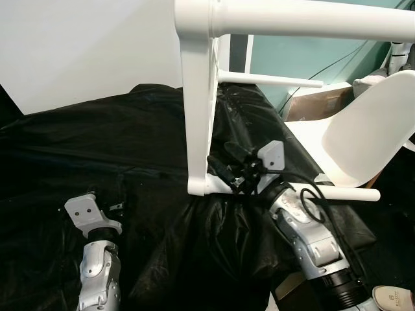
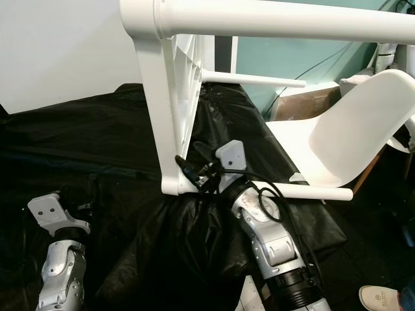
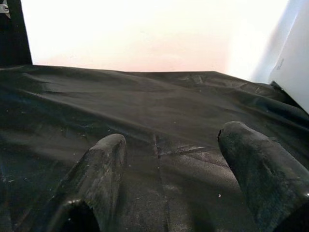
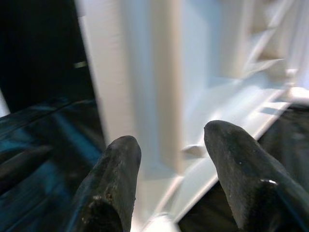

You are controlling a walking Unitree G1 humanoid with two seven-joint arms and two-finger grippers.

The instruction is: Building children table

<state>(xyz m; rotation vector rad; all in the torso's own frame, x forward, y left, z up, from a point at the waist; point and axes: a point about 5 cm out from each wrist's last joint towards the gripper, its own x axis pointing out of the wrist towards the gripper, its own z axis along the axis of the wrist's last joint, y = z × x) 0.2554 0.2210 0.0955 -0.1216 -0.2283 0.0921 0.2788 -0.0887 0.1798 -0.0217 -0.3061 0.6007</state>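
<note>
A white plastic children's table lies on its side on a black sheet [image 1: 97, 142]. Its top [image 1: 198, 97] stands on edge, ribbed underside facing right. A thick leg [image 1: 311, 19] juts right across the top of the view, with a thinner leg [image 1: 272, 79] below it and another leg [image 1: 343, 193] low at the right. My right gripper [image 1: 220, 159] is open at the lower edge of the tabletop. In the right wrist view its fingers [image 4: 120, 159] stand apart before the white ribs [image 4: 169, 87]. My left gripper [image 3: 169, 159] hangs open over the bare sheet at the left.
A white chair shell [image 1: 363, 129] leans at the right, close to the table legs. Behind it are a cardboard box [image 1: 318, 103] and a teal wall. A shoe [image 1: 392, 299] shows at the bottom right. A white wall [image 1: 78, 45] rises behind the sheet.
</note>
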